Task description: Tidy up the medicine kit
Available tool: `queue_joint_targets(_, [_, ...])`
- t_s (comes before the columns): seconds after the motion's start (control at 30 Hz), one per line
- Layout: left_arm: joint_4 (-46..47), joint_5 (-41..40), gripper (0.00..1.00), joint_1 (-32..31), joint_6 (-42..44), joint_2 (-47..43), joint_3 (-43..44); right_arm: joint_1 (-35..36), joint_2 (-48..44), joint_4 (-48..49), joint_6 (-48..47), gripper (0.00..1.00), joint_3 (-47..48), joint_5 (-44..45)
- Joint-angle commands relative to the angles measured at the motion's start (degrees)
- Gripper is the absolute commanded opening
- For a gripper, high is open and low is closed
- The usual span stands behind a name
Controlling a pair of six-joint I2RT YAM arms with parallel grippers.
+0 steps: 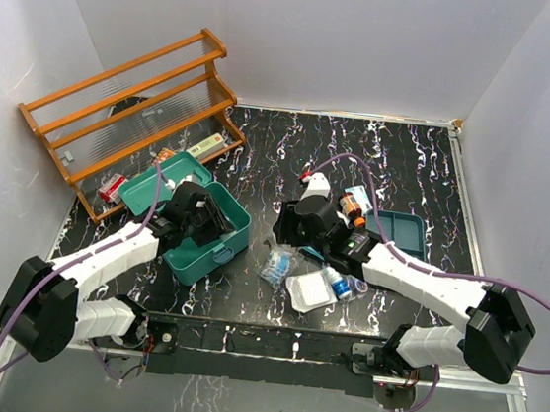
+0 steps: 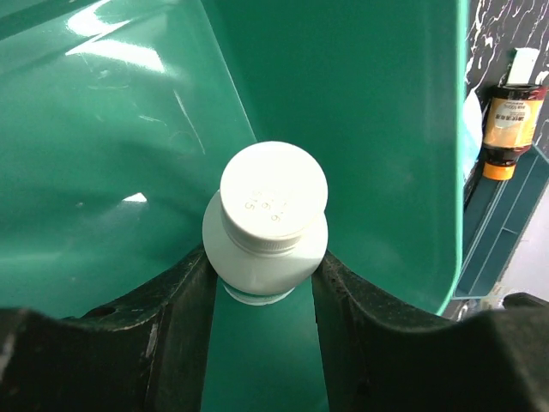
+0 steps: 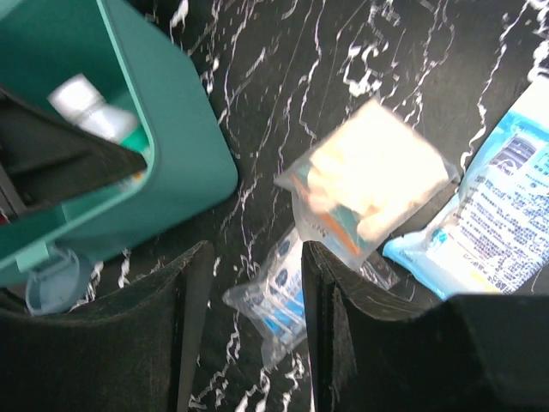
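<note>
My left gripper point(image 2: 266, 268) fills the bottom of its own view: two black, matte, padded fingers point(image 2: 184, 330) closed partway on the body of one round white plastic bottle point(image 2: 273, 206) with a ribbed screw cap. I hold it upright inside the medicine kit point(image 2: 369, 129), a teal-green plastic box with smooth, glossy walls and rounded corners. The kit sits on the left side of the black, white-veined marble-look table point(image 1: 399, 161), its hinged lid open.

My right gripper point(image 3: 256, 283) hangs just beside the kit's corner, its two dark fingers point(image 3: 330, 343) spread apart and pinching nothing; bare table shows between them. Three soft packets lie below it. One is a clear sachet with blue print point(image 3: 279, 302), partly under the gap. One is a clear pouch holding a beige square pad point(image 3: 369, 176), blurred, at my right fingertip; whether it touches I cannot tell. The third is a pale blue printed pack point(image 3: 502, 206), further out
</note>
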Motion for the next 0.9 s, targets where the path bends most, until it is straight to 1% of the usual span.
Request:
queue_joint_targets(0.0, [7.72,3.56,0.36,-0.01,-6.65,2.19,-1.95,-0.26,-2.27,8.51,5.93,0.45,-1.33,8.16])
queue_joint_targets(0.1, [10.56,3.15,0.36,-0.01,-7.48,5.26,-2.43,-0.37,-1.31,7.93,6.68,0.45,-0.96,10.95])
queue_joint_targets(0.2, [13.88,4.06,0.34,-0.01,-7.18,8.06,-2.01,-0.44,-0.68,4.9,7.47,0.45,0.12,15.84])
queue_joint_targets(0.27, [12.55,4.16,0.35,-0.02,-5.83,9.86,0.26,-0.46,-0.93,3.02,7.75,0.45,0.73,18.62])
queue_joint_targets(0.33, [10.21,4.37,0.37,0.01,-4.28,12.43,2.83,-0.54,-1.31,1.96,7.6,0.46,1.2,19.79])
queue_joint_targets(0.4, [10.09,5.07,0.42,-0.04,-3.72,14.14,3.61,-0.55,-1.35,1.38,7.3,0.47,1.66,19.61])
queue_joint_targets(0.5, [8.11,4.51,0.5,-0.72,-2.92,14.57,4.88,-0.55,-0.65,0.82,4.9,0.5,2.95,17.13])
queue_joint_targets(0.6, [2.48,1.43,0.56,-1.74,-1.1,12.44,7.39,-0.62,0.69,0.64,0.96,0.52,5.33,12.56])
queue_joint_targets(0.63, [0.75,1.04,0.59,-1.83,-0.72,11.86,7.96,-0.66,1.26,0.83,-0.62,0.54,6.31,10.66])
queue_joint_targets(0.67, [-0.3,0.94,0.6,-1.78,-0.1,11.78,8.25,-0.64,1.83,1.08,-1.97,0.56,7.39,8.6])
queue_joint_targets(0.7, [-1.62,0.89,0.61,-1.84,0.38,10.24,8.91,-0.64,2.52,1.28,-2.93,0.59,8.43,6.48])
queue_joint_targets(0.77, [-3.43,1.28,0.62,-1.83,1.37,9.13,9.76,-0.77,4.47,2.17,-4.94,0.62,10.38,1.71])
queue_joint_targets(0.83, [-5.8,0.76,0.64,-1.78,1.5,7.65,10.27,-0.89,6.23,2.53,-5.41,0.67,11.79,-1.56])
queue_joint_targets(0.87, [-7.0,-0.09,0.64,-1.8,1.72,6.68,10.53,-1.02,7.1,2.75,-5.77,0.67,12.41,-3.34])
